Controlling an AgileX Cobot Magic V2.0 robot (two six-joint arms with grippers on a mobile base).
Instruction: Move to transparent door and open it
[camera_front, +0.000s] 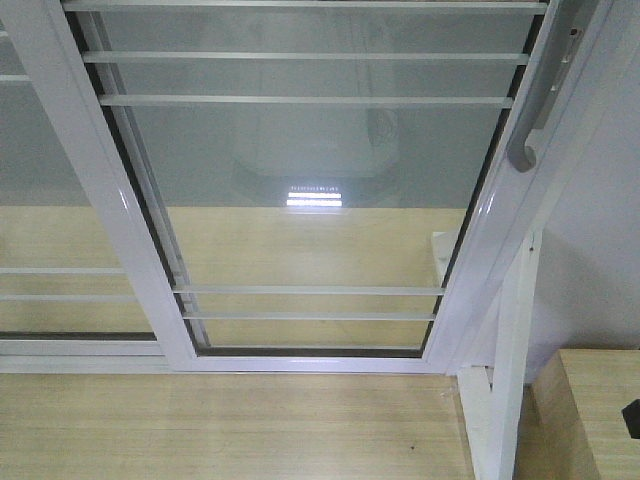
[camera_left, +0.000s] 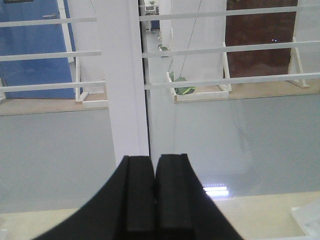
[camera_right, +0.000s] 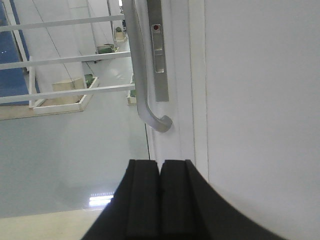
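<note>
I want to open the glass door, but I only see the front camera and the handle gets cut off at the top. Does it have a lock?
Observer: Yes. The right wrist view shows a lock plate beside the grey handle, with a small red dot near its top.
Operator: Is my right end effector holding the handle?
Observer: No. The right end effector is shut on nothing; the handle's hooked end shows above it.
Operator: And the left one?
Observer: The left end effector is shut too, facing a white frame post.
</note>
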